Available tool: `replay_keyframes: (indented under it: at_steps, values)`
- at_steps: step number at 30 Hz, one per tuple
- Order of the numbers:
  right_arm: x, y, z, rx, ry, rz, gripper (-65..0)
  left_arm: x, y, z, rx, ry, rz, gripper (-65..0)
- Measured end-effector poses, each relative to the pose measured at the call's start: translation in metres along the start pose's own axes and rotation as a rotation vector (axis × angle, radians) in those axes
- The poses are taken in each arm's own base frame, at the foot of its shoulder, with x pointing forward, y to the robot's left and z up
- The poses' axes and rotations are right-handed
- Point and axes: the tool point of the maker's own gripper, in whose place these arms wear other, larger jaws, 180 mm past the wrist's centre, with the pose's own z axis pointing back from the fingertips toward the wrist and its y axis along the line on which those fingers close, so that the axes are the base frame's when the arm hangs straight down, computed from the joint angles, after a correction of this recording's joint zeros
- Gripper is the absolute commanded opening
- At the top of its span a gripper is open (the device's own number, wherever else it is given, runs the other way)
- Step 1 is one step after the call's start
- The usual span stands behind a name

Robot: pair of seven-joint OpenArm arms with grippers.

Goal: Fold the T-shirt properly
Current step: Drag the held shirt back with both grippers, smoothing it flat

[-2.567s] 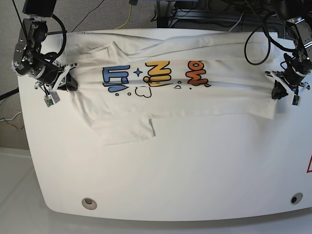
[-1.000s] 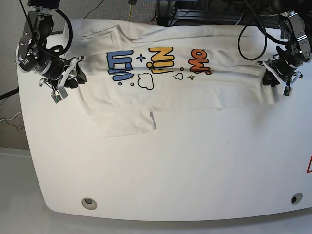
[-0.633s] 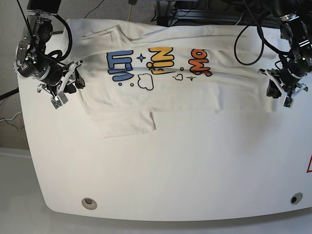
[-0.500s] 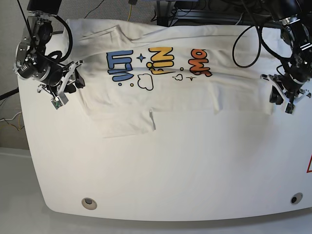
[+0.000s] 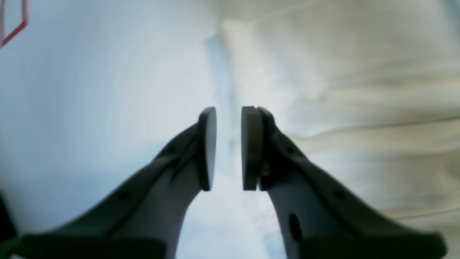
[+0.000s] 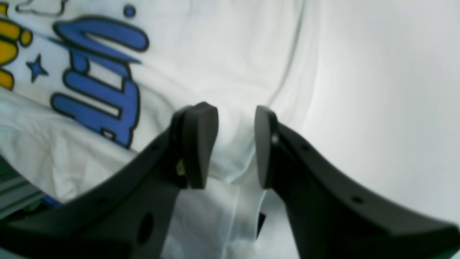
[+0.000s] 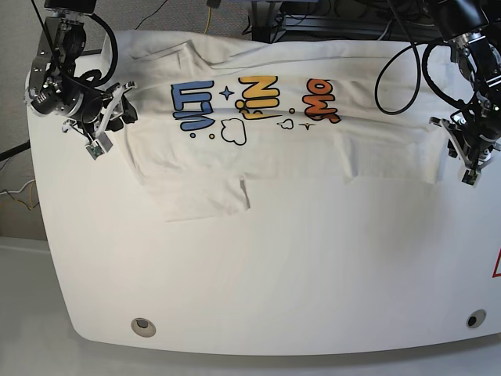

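Observation:
The white T-shirt (image 7: 274, 149) lies spread across the far half of the table (image 7: 274, 266), its blue, yellow and orange print (image 7: 254, 102) facing up and one sleeve (image 7: 207, 200) pointing toward the front. My left gripper (image 7: 456, 149) hovers at the shirt's right edge; in the left wrist view it (image 5: 228, 147) is open by a narrow gap with nothing in it, above the shirt's hem (image 5: 341, 90). My right gripper (image 7: 124, 111) is at the shirt's left edge, and in its own view it (image 6: 235, 144) stands open and empty over the cloth (image 6: 222, 54) beside the blue letters (image 6: 97, 86).
Cables and dark equipment (image 7: 329, 19) sit behind the table's far edge. Two round holes (image 7: 142, 326) (image 7: 475, 319) mark the front corners. A red marking (image 7: 497, 266) shows at the right edge. Bare tabletop (image 5: 90, 90) lies beside the left gripper.
The arm on the view's right has drawn off the shirt's edge, moving right and toward the front. The arm on the view's left has shifted slightly back. The shirt lies still.

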Motion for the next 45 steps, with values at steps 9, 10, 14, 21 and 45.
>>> replay_keyframes:
  at_steps: [9,10,14,21,45]
  values:
    - [-0.007,0.002,0.000,0.005,0.016,-0.006,-59.8,-0.009,0.007,0.001,0.039,0.049,-0.019,-54.1]
    - [-0.007,0.002,0.000,0.005,0.015,-0.006,-60.6,-0.010,0.007,0.000,0.039,0.052,-0.020,-54.1]
    - [-0.007,0.004,-0.001,0.009,0.014,-0.008,-62.0,-0.018,-0.004,-0.002,0.017,0.066,-0.011,-54.5]
    - [-0.007,0.011,-0.005,0.030,0.022,0.006,-62.1,-0.036,-0.032,-0.007,-0.044,0.094,0.014,-63.1]
    - [-0.006,0.018,-0.010,0.050,0.026,0.018,-62.1,-0.039,-0.058,-0.014,-0.094,0.095,0.048,-63.2]
